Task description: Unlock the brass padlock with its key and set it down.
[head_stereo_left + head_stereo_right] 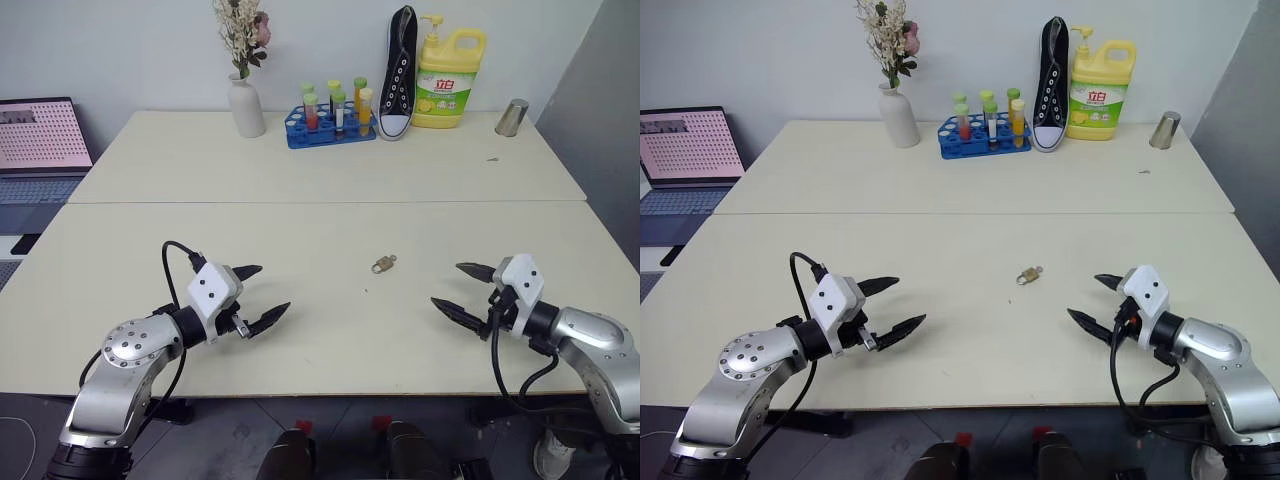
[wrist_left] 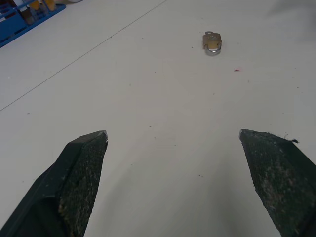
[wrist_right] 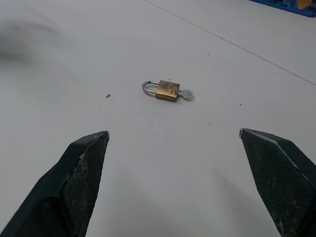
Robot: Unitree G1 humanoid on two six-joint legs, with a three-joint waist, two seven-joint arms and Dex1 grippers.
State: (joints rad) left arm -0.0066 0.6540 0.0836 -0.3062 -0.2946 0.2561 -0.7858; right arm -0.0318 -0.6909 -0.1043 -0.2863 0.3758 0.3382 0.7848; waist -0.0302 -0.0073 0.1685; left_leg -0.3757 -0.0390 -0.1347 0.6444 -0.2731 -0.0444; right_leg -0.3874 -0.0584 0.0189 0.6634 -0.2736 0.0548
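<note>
The brass padlock [image 1: 382, 265] lies flat on the cream table [image 1: 320, 330], between my two arms and a bit farther out. In the right wrist view the brass padlock [image 3: 167, 90] shows its silvery shackle at one end, and the key [image 3: 187, 95] sticks out of the other end, round head showing. My left gripper [image 1: 262, 295] hovers open to the left of the padlock, nothing between its fingers. On the padlock's right, my right gripper [image 1: 462, 289] is open and empty too. Both point inward toward the padlock, well apart from it.
Along the far table stand a white vase with dried flowers [image 1: 246, 105], a blue rack of test tubes [image 1: 330, 122], a black sneaker [image 1: 399, 72], a yellow detergent bottle [image 1: 448, 78] and a metal cup [image 1: 512, 117]. A laptop [image 1: 40, 135] sits at the far left.
</note>
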